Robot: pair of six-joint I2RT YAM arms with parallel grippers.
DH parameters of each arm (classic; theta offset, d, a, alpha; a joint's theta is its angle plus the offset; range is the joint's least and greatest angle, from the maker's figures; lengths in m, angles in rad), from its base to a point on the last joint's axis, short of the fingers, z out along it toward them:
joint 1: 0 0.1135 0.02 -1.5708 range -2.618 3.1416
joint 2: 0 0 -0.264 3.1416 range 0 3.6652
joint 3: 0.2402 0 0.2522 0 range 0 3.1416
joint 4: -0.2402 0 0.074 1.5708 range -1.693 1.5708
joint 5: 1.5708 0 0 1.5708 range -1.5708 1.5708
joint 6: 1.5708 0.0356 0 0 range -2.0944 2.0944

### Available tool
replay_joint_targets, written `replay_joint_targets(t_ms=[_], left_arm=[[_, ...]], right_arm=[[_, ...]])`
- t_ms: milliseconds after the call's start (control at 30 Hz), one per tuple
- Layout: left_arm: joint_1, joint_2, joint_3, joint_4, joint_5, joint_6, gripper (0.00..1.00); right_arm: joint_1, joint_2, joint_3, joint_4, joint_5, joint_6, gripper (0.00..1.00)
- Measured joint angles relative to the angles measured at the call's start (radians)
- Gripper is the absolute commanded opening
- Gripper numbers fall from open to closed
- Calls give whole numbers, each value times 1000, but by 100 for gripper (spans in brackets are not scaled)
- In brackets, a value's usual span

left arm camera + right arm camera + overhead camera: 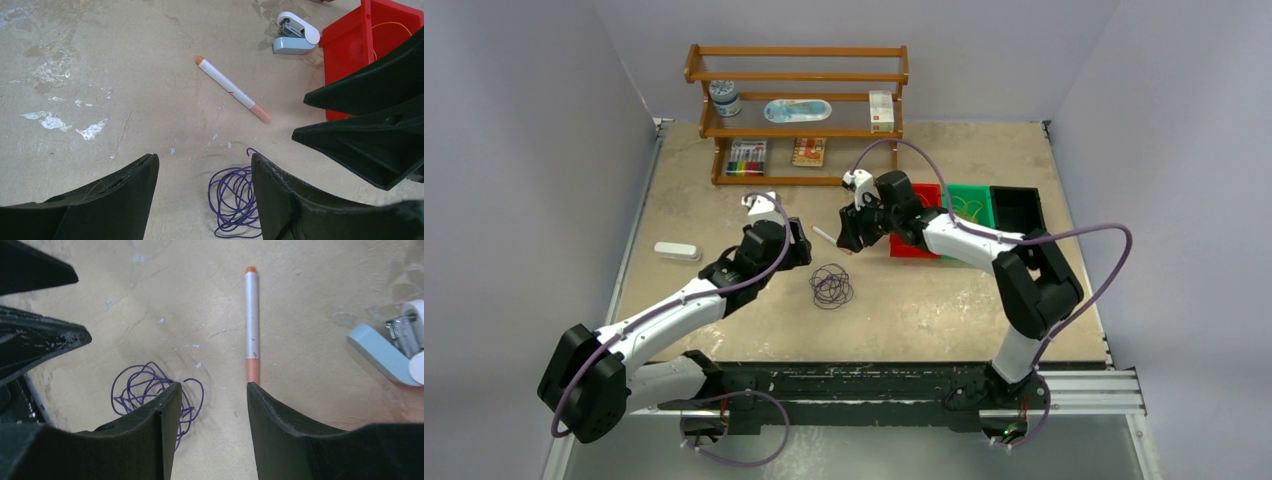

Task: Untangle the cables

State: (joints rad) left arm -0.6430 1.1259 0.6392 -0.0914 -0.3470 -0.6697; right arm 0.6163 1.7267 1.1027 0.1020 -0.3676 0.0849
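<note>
Purple cable coil (831, 286), roundish with no clear long axis, lies just on the arm-base side of the pen (824, 236), about equally close to the left gripper (202, 160) and right gripper (212, 387), which flank the pen with jaws apart and empty.

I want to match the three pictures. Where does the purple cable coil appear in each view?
Top external: the purple cable coil lies near the middle of the picture.
Left wrist: it is at the bottom edge, a little right of centre.
Right wrist: it is lower left of centre, partly covered.
Shared landmark: the white pen lies close to the coil in all three views.
</note>
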Motion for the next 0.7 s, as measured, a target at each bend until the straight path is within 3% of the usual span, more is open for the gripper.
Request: replay_joint_targets(t_ms=[367,700], left_arm=[[0,6,0,0,0,0,66],[0,7,0,0,0,0,66]], right_arm=[[8,62,33,-76,-203,-113,55],[32,140,51,-99,-227,-134,50]])
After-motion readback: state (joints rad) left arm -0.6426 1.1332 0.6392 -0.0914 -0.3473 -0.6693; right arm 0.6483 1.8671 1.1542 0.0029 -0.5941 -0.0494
